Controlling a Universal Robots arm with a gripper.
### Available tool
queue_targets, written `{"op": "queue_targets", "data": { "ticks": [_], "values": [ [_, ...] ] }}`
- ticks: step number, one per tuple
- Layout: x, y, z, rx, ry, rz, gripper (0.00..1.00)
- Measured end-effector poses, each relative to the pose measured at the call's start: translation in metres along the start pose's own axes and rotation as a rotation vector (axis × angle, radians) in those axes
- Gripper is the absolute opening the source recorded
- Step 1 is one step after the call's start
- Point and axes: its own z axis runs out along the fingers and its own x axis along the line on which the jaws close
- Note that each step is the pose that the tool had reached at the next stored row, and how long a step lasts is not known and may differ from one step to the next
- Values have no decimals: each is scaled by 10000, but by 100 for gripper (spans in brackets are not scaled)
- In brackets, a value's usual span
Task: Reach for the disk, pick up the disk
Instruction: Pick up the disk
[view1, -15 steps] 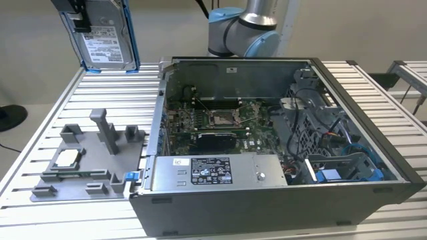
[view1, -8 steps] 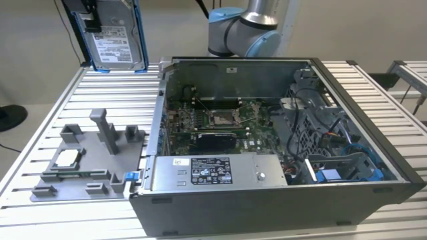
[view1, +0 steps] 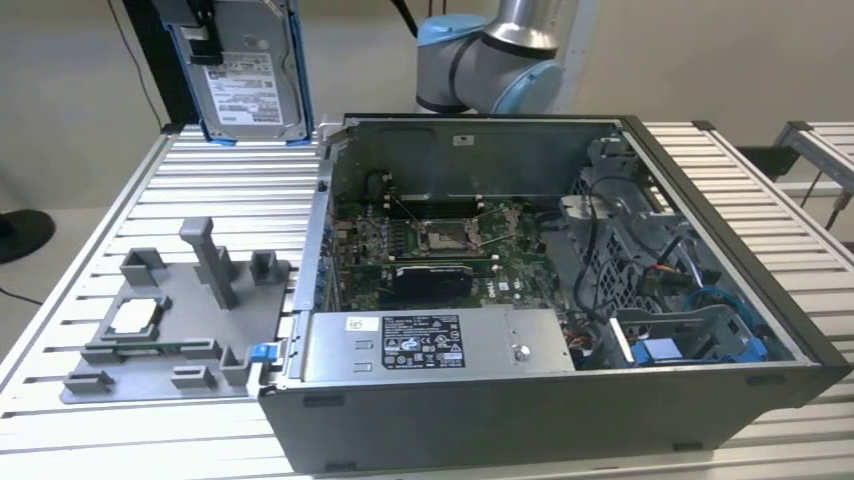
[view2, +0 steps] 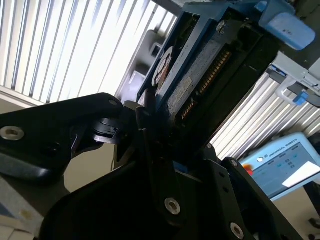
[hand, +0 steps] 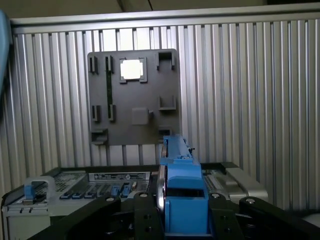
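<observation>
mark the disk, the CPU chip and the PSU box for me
Silver-grey rectangular disk in blue bracket (view1: 247, 85): exterior view, on its white label.
Small square silver CPU chip (view1: 134, 318): exterior view, on its top face.
Large grey power-supply box (view1: 420, 342): exterior view, on its black-and-white label.

The disk (view1: 251, 85) stands upright at the far side, toward the exterior view's left, above the far edge of the slatted bench (view1: 801, 180). Its white label faces the camera and a blue bracket runs along its sides. The black tool (view1: 198, 35) clasps its upper part. The robot arm (view1: 487, 60) rises behind the open computer case (view1: 534, 420). A grey power-supply box (view1: 427, 345) sits inside the case's near wall. On the exterior view's left lies a grey fixture plate (view1: 160, 340) carrying a small silver chip (view1: 134, 317).
</observation>
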Motion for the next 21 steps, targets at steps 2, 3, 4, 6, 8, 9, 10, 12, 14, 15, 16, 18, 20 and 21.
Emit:
{"op": "queue_targets", "data": {
  "ticks": [2,3,4,6,8,9,10,12,14,15,16,18,20,21],
  "values": [
    [-3,-42,-1,0,0,0,0],
    [-4,-61,-1,0,0,1,0],
    [-6,-81,-2,0,1,1,0],
    [-8,-121,-2,0,0,0,0],
    [-10,-159,-3,0,0,0,0],
    [-12,-180,-4,-1,0,0,0],
    [-13,-201,-4,0,1,0,0],
    [-16,-242,-5,0,0,0,0],
    [-19,-283,-6,0,0,0,0],
    [-20,-304,-6,0,0,0,0],
    [-21,-323,-7,0,0,0,0],
    [-24,-364,-8,0,0,0,0],
    [-27,-409,-8,0,0,0,0],
    [-28,-432,-9,0,0,0,0]
  ]
}}
